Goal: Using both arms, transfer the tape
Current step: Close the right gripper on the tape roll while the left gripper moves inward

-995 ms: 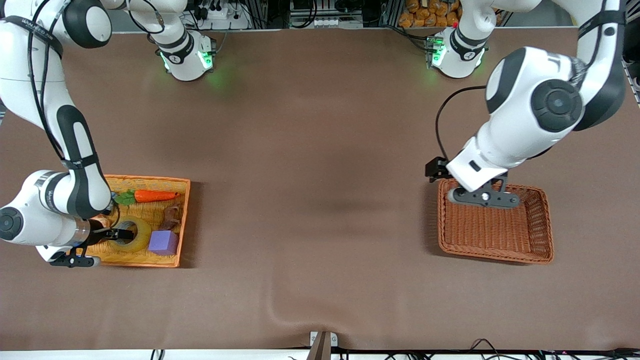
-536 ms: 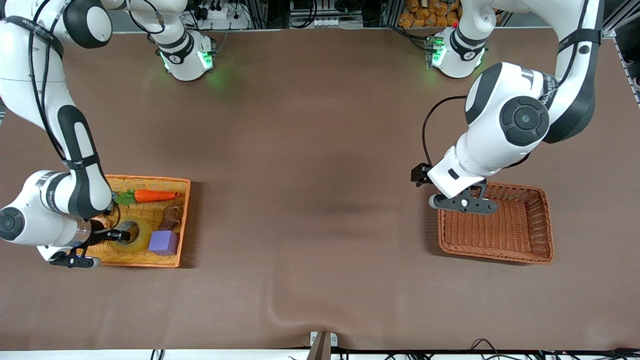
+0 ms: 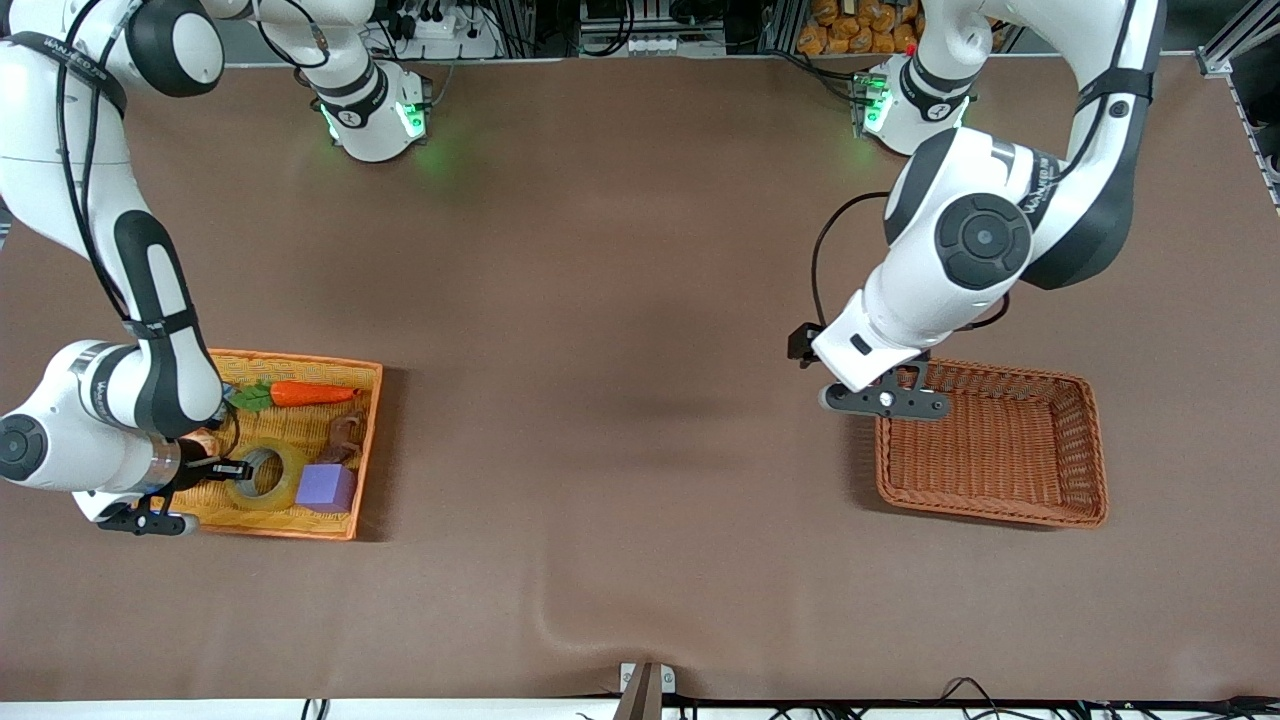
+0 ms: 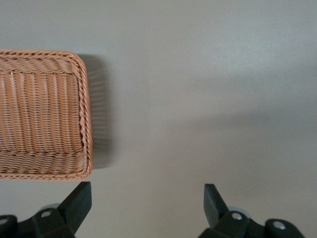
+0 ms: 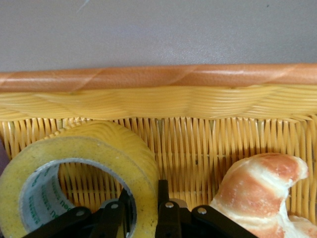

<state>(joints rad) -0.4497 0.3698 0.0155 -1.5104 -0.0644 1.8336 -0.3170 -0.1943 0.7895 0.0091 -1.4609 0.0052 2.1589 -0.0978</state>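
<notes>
Yellowish tape, orange woven basket

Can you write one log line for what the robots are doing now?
right gripper: shut on tape wall, in yellow basket | left gripper: open, over table beside brown basket

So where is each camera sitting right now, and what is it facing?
Front view: high across the table, facing both arms' bases; shows the right gripper on the tape and the left gripper beside the brown basket.
Left wrist view: looks down past its open fingers at that basket's corner.
Right wrist view: faces the tape, shared with the front view.
</notes>
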